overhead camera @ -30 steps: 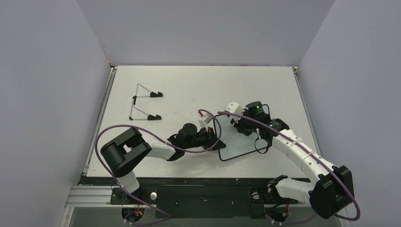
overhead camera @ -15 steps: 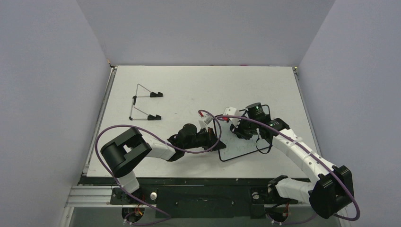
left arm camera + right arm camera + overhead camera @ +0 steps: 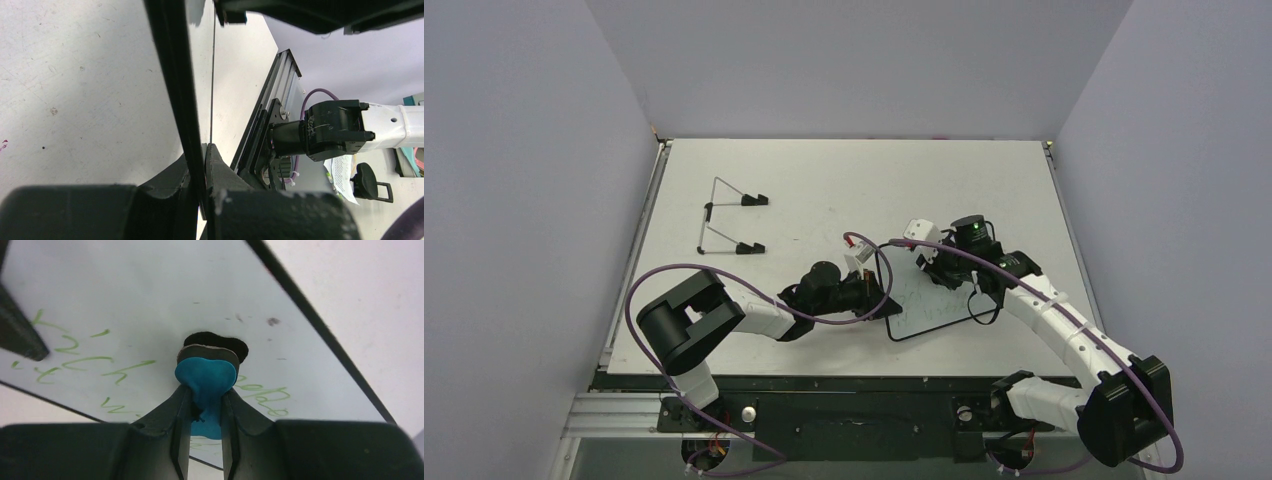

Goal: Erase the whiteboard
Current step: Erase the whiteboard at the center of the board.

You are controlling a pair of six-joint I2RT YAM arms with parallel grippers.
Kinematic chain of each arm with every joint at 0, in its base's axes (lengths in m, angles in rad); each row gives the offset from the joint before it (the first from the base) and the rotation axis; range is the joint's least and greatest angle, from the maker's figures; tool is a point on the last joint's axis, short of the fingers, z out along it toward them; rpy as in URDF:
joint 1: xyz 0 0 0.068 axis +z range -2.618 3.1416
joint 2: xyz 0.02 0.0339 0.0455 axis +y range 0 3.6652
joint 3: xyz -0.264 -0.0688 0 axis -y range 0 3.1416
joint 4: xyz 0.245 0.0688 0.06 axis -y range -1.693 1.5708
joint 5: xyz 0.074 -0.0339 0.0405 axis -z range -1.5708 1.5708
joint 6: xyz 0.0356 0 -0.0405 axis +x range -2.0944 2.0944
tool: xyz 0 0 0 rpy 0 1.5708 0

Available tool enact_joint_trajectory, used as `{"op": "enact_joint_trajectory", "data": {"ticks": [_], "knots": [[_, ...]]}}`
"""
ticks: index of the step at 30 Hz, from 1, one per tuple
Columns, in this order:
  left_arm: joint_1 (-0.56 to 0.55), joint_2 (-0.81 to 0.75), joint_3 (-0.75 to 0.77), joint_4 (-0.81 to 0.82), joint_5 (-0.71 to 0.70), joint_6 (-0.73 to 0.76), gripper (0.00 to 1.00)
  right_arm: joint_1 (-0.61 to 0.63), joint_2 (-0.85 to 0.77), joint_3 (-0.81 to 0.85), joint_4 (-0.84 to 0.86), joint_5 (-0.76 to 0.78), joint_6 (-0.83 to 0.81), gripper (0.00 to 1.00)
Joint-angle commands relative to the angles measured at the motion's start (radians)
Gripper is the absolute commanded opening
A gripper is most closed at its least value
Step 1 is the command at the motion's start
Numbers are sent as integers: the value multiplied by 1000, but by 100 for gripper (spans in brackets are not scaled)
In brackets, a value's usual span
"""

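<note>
The whiteboard (image 3: 921,312) lies tilted right of the table's middle, white with a thin black rim and green handwriting (image 3: 90,362) on its face. My left gripper (image 3: 884,301) is shut on its left rim, which runs as a black bar (image 3: 172,75) between the jaws (image 3: 202,157). My right gripper (image 3: 936,268) hovers over the board's upper part, shut on the blue-and-black eraser (image 3: 205,374). The eraser's black pad presses on the white face (image 3: 150,295), just above more green writing.
A thin wire stand (image 3: 727,216) with black feet sits on the table at the far left. The left arm lies low across the near table. The right arm's purple cable arches over the board. The table's front rail (image 3: 272,100) runs close in front of the board.
The right gripper slid the eraser a little left across the board, then back slightly right. The left gripper and the board have stayed put.
</note>
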Motion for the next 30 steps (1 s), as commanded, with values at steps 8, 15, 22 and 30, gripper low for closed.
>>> {"op": "enact_joint_trajectory", "data": {"ticks": [8, 15, 22, 30], "knots": [[-15, -16, 4, 28, 27, 50, 0, 10, -17, 15, 15, -49, 5, 0], [-15, -4, -4, 47, 25, 45, 0, -15, -31, -10, 129, 114, 89, 0], [-15, -9, -13, 55, 25, 45, 0, -20, 0, 34, -67, -58, -85, 0], [-15, -12, -19, 64, 22, 45, 0, -32, -10, 41, -81, -199, -86, 0]]}}
